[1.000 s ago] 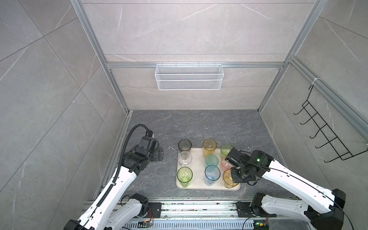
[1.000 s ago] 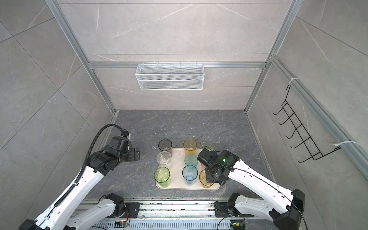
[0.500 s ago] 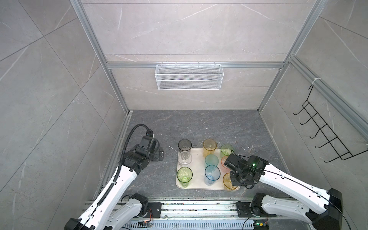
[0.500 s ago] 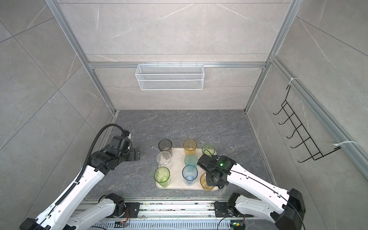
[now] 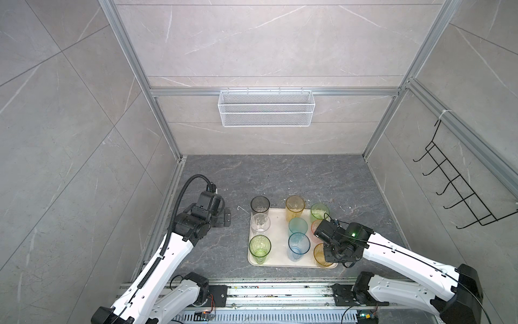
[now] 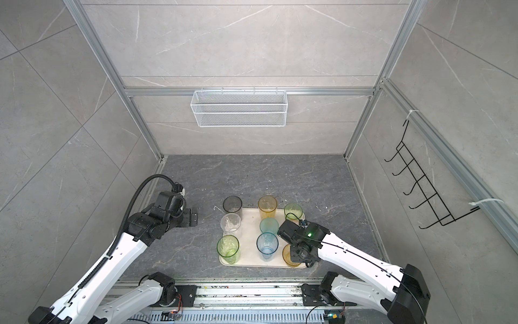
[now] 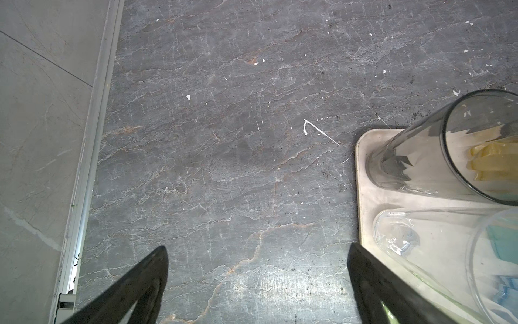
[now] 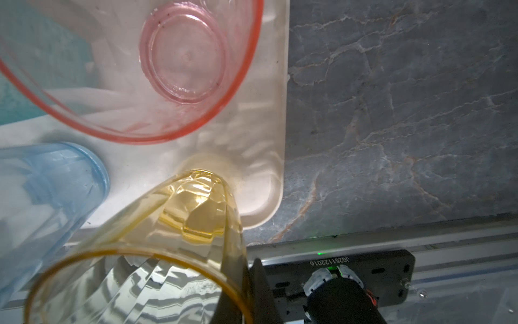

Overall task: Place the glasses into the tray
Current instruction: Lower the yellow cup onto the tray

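The short amber see-through tumbler [image 5: 321, 258] is at the lower right corner of the flat cream-beige tray [image 5: 277, 249] in both top views; I cannot tell whether its base touches the tray. My right gripper [image 8: 244, 266] is pinched tight on its rim wall, one finger inside and one outside. Just beside it on the tray stand the pink tumbler [image 8: 185, 56] and the blue tumbler [image 8: 50, 179]. My left gripper [image 7: 256, 249] hangs spread wide over the dark grey stone tabletop [image 7: 224, 168], left of the tray, gripping nothing.
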You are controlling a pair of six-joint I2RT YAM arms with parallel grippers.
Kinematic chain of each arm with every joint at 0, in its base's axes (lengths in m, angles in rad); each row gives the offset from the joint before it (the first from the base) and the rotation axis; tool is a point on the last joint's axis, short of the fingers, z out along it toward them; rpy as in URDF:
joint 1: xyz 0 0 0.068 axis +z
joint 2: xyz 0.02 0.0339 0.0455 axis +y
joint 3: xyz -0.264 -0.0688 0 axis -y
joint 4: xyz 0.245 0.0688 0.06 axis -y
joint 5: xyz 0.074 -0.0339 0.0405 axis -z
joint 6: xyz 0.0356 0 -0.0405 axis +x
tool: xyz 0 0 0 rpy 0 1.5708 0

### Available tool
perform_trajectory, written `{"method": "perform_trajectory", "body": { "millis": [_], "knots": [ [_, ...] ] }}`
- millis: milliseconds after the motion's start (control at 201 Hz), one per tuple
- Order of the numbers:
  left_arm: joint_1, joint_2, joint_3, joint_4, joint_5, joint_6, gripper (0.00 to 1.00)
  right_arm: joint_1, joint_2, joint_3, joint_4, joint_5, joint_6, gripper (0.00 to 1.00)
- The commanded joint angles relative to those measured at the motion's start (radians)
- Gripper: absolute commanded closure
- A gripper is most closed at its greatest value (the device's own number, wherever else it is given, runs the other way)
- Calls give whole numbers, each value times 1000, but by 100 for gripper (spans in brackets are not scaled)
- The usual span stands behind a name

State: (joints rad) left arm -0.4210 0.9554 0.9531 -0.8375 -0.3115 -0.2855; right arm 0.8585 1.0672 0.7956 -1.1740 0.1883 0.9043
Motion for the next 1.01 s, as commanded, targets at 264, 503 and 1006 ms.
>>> {"method": "perform_trajectory", "body": {
  "millis": [264, 503, 1006],
  "knots": [
    [4, 5, 33, 7, 9, -15, 0, -2, 14, -34, 32, 51, 47, 100],
    [4, 9, 33, 5, 11, -17, 0, -15, 40, -63, 41, 39, 59, 100],
    [4, 8, 33, 5, 12, -18, 0, -64, 46, -79, 60, 19, 41, 91]
  ]
}}
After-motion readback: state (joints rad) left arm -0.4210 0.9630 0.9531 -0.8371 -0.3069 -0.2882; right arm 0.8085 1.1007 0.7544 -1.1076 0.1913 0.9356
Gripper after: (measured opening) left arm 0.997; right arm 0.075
